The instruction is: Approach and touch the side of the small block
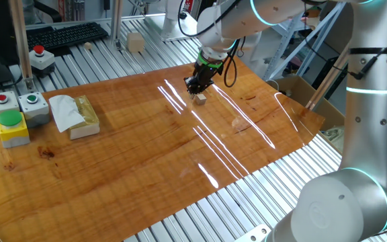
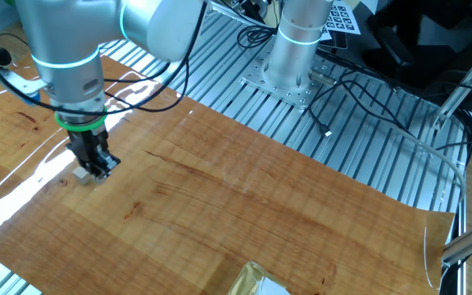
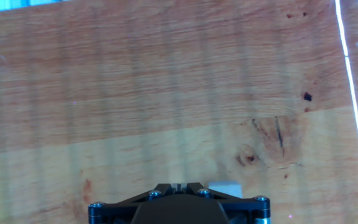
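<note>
Contact looks imminent: the clenched, empty tool (image 1: 195, 87) sits beside the small block (image 1: 199, 99); light and rigid, it likely skids under firm side pressure.

A: What crowds the end effector (image 1: 195, 87)?
B: Only the small block (image 1: 199, 99), just beside its tip; open wood lies all around on the surface (image 1: 146, 154).
A: And the far end?
B: The tan block with tissue (image 1: 78, 115) and the button boxes (image 1: 13, 115) stand well apart.
</note>
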`<state>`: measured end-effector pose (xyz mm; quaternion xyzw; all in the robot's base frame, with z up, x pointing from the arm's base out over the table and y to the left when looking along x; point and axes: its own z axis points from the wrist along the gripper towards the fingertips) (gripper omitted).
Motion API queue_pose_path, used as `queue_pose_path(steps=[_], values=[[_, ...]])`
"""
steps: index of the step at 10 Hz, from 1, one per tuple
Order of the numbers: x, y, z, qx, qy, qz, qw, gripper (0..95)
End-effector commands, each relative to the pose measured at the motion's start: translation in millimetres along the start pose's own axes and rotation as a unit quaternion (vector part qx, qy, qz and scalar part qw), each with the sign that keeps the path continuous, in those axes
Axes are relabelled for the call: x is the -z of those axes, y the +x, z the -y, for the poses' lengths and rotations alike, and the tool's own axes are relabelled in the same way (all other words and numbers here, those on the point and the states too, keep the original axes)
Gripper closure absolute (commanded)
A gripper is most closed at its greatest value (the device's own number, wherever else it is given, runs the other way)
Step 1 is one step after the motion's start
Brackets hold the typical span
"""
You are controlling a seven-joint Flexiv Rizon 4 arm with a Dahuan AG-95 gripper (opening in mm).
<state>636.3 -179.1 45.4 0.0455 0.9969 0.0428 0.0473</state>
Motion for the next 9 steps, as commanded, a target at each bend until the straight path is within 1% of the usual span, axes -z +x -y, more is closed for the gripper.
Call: queue_pose_path(steps=[1,2,3,4,5,6,7,8,9], values=[[15.5,10.6,-19.0,-0.018,-0.002,-0.030,0.9994,95.0],[24.1,22.5,-29.3,-0.021,0.003,-0.038,0.9990,95.0],[37.8,40.9,-43.7,-0.007,0.005,-0.049,0.9988,95.0],[44.5,48.7,-50.2,0.014,0.005,-0.046,0.9988,95.0],[58.9,63.4,-62.7,0.030,0.014,-0.048,0.9983,95.0],[65.2,70.1,-67.2,0.039,0.025,-0.051,0.9976,95.0],[73.9,77.7,-72.6,0.055,0.033,-0.060,0.9961,95.0],[82.2,82.8,-76.1,0.070,0.036,-0.071,0.9944,95.0],[86.6,86.5,-78.9,0.075,0.038,-0.075,0.9937,95.0]])
